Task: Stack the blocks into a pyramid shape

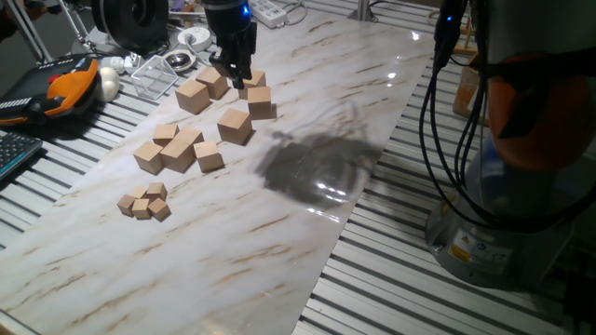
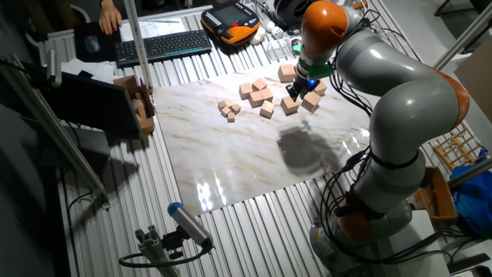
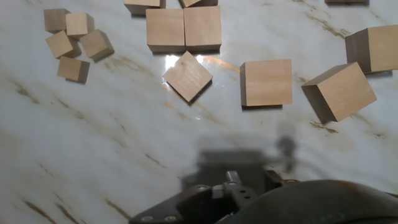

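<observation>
Gripper (image 1: 240,78) is hovering high over bare marble beside the far cluster of large blocks (image 1: 235,125); jaws partly open; whether they're moving is unclear, can't tell. Blocks are lying loose and unstacked on the marble tabletop (image 1: 307,233), medium cubes (image 1: 177,149) sitting beside them.

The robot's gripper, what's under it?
The gripper hangs high over bare marble beside the big wooden blocks on the marble board. The spot directly below its fingers is in view, and no block sits there.
</observation>
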Motion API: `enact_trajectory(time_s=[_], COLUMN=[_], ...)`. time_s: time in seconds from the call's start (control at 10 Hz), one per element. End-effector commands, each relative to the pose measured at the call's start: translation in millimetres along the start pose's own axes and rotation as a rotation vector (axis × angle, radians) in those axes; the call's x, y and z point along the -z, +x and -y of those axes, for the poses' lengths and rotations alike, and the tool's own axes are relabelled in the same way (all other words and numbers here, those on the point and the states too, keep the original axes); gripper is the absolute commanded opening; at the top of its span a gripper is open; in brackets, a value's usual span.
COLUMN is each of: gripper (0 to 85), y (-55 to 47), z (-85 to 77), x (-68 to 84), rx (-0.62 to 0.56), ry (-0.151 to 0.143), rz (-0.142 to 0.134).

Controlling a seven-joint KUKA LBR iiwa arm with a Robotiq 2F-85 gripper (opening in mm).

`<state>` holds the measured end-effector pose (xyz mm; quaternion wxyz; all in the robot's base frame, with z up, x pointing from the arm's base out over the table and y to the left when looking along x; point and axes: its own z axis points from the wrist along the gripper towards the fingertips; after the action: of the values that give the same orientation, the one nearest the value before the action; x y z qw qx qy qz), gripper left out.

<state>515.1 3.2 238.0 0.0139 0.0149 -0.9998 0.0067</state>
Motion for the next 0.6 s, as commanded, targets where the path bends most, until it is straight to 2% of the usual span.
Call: enact_trajectory(time_s=[0.0, 0.5], gripper=[0.0, 0.0], y=[0.0, 0.6], z=[0.1, -1.8], x=[0.1, -2.5], rx=[-0.003, -0.006], ry=[0.000, -0.008], rz=[-0.001, -0.005])
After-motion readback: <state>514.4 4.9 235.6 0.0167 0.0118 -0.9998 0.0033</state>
